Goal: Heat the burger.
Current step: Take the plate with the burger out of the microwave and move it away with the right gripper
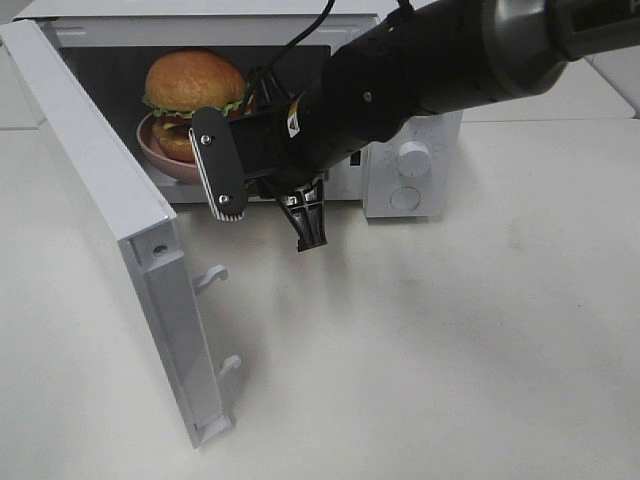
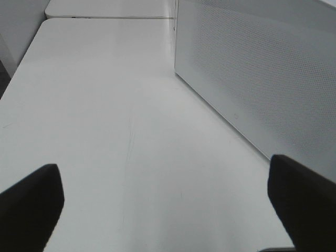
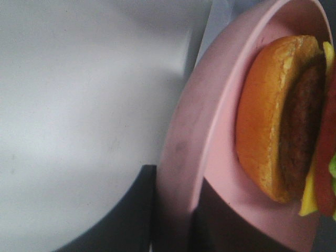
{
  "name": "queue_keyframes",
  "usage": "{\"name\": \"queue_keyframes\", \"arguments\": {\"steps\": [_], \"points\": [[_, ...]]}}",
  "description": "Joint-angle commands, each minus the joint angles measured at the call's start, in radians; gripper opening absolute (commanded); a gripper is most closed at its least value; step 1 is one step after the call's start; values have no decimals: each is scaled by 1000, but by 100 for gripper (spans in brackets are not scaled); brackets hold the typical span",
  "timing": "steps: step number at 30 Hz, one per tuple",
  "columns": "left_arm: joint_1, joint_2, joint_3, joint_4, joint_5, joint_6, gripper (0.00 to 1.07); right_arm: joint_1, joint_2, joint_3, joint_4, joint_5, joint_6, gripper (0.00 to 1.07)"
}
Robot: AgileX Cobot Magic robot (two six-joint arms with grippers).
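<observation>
The burger [image 1: 195,85], with a golden bun, lettuce and a dark patty, sits on a pink plate [image 1: 158,155] inside the open microwave [image 1: 440,135]. My right gripper [image 1: 210,150] reaches in from the right and is shut on the plate's near rim. In the right wrist view the plate rim [image 3: 184,147] runs between the two dark fingers [image 3: 136,215], and the burger [image 3: 273,115] lies just beyond. I cannot tell whether the plate rests on the oven floor. My left gripper [image 2: 168,210] stands open over bare table, holding nothing; it does not show in the exterior view.
The microwave door [image 1: 110,200] swings out to the left, with its latch hooks [image 1: 212,277] facing right. The knobs [image 1: 413,157] are on the right panel. A perforated white microwave wall [image 2: 262,68] stands beside the left gripper. White table [image 1: 450,330] lies in front.
</observation>
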Motion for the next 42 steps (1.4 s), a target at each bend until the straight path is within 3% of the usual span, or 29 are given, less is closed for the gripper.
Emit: {"name": "queue_keyframes", "arguments": {"steps": [1, 10, 13, 15, 18, 20, 42], "points": [[3, -7, 3, 0, -14, -1, 98, 2, -57, 48, 6, -105, -8, 0], [3, -7, 3, 0, -14, -1, 98, 2, -166, 241, 6, -246, -29, 0], [3, -7, 3, 0, -14, -1, 98, 2, -178, 256, 6, -255, -35, 0], [3, -7, 3, 0, -14, -1, 98, 2, -225, 333, 6, -283, -55, 0], [3, -7, 3, 0, -14, -1, 98, 2, -236, 349, 6, -289, -58, 0], [3, -7, 3, 0, -14, -1, 98, 2, -289, 422, 2, -317, -59, 0], [3, -7, 3, 0, -14, -1, 98, 2, -543, 701, -1, -328, -59, 0]]}}
